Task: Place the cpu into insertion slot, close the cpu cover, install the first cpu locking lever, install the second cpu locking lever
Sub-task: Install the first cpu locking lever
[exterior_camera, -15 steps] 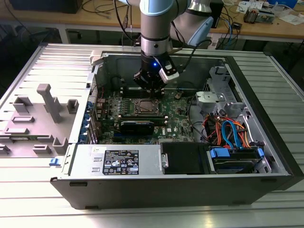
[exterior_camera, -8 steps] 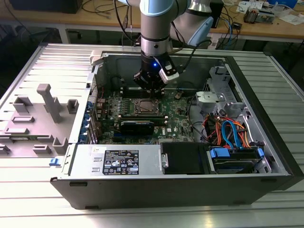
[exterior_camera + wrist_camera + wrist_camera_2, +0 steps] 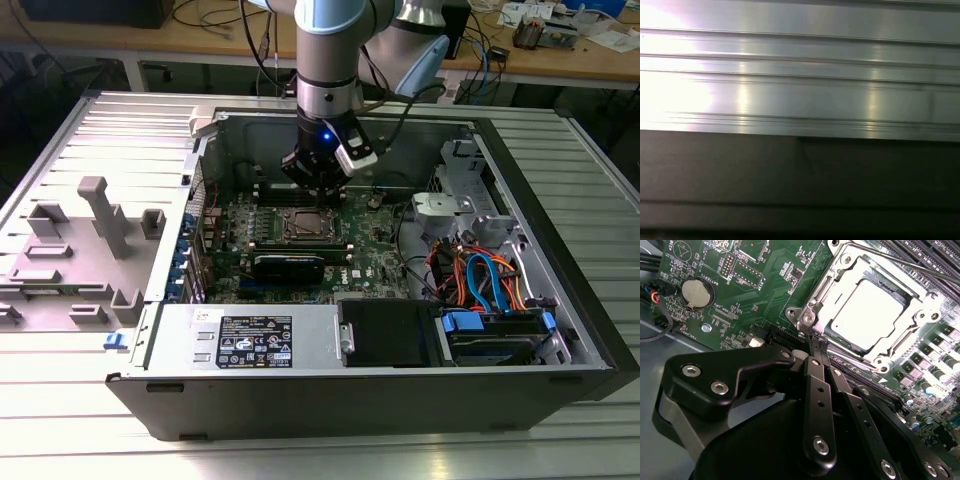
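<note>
In the exterior view the arm reaches down into the open computer case, which lies on its side on the ribbed metal worktop, so that the green motherboard faces up and the hand can come at it from straight above. The hand hangs just above the insertion slot, a little above the middle of the frame. In the second wrist view the black hand has its two fingers pressed together, no gap between the tips and nothing held between them — a narrow point suited to pushing or hooking a thin part rather than gripping a flat one. The tips sit at the corner of the insertion slot nearest the camera, beside a round screw post; whether they touch the metal there I cannot tell. The cpu already lies flat in the slot at the upper right of this frame, its pale top bright under the light. The cpu cover looks to be folded down around it, its silvery frame bordering the chip on all sides, which would hold the chip square in its seat. A thin wire lever runs across the far side of the socket — whether it is latched is unclear.
</note>
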Motion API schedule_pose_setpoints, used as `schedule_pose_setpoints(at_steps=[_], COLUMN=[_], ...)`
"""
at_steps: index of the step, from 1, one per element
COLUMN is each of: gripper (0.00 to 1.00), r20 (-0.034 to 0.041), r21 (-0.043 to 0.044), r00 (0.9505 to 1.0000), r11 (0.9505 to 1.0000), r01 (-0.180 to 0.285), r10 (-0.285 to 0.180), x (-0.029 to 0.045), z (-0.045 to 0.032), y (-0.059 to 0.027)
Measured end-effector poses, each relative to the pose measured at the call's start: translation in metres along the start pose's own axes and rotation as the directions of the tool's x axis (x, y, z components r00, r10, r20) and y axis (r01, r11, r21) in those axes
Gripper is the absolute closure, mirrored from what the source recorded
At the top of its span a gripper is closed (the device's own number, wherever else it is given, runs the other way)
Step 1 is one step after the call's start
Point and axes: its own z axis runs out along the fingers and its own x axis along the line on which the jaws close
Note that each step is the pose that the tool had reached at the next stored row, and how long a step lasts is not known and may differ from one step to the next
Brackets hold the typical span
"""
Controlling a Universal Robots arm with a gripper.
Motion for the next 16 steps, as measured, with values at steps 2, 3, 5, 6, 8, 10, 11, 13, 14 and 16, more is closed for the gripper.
schedule_pose_setpoints(at_steps=[2, 3, 5, 6, 8, 10, 11, 13, 14, 16], gripper=[0.89, 0.89, 0.89, 0.89, 0.89, 0.89, 0.89, 0.89, 0.89, 0.89], r20=[-0.0001, -0.0001, -0.0002, -0.0002, -0.0003, -0.0005, -0.0005, -0.0005, -0.0005, -0.0004], r21=[0.0008, 0.0017, 0.0031, 0.0037, 0.0047, 0.0059, 0.0067, 0.0086, 0.0087, 0.0086], r00=[1.0000, 1.0000, 1.0000, 1.0000, 1.0000, 1.0000, 1.0000, 1.0000, 1.0000, 1.0000], r11=[1.0000, 1.0000, 1.0000, 1.0000, 1.0000, 1.0000, 1.0000, 1.0000, 1.0000, 1.0000], r01=[0.000, 0.000, 0.000, 0.000, 0.000, 0.000, 0.000, 0.000, 0.000, 0.000], r10=[0.000, 0.000, 0.000, 0.000, 0.000, 0.000, 0.000, 0.000, 0.000, 0.000], x=[-0.0001, -0.0002, -0.0003, -0.0004, -0.0004, -0.0005, -0.0005, -0.0006, -0.0006, -0.0006], z=[0.0001, 0.0002, 0.0004, 0.0004, 0.0006, 0.0007, 0.0008, 0.0010, 0.0010, 0.0010], y=[-0.0004, -0.0007, -0.0012, -0.0014, -0.0016, -0.0019, -0.0020, -0.0021, -0.0021, -0.0022])
